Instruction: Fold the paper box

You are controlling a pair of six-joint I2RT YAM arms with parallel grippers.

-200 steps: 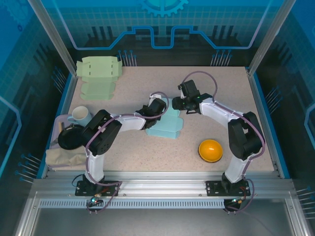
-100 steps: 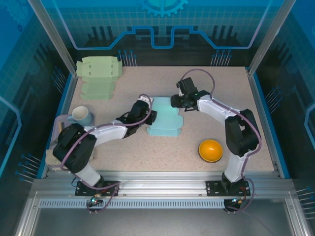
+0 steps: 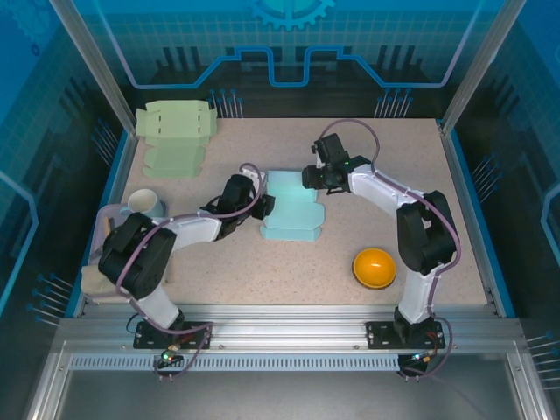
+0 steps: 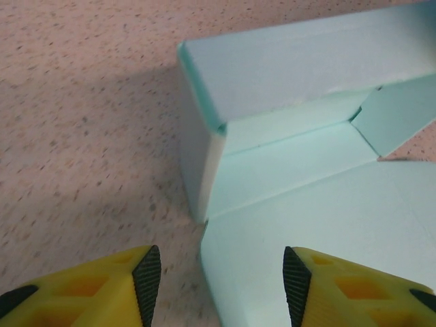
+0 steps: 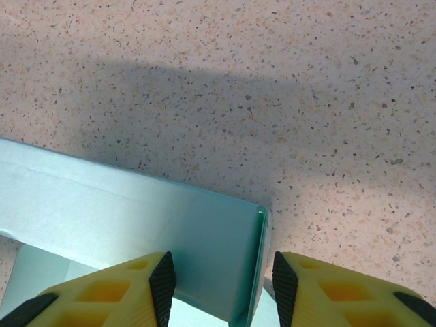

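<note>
Speckled table (image 3: 394,157) carried the half-folded teal paper box (image 3: 291,213); the left end effector (image 3: 262,206) had drawn back to its left edge, spread apart, the right end effector (image 3: 313,178) straddled its far-right wall, also apart, so nothing pinned the folds.

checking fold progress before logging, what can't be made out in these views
Top view: paper box edges under left gripper and right gripper, hidden by the arms.
Left wrist view: box's right part, cut off by the frame.
Right wrist view: box below its wall, cut off at the bottom edge.
</note>
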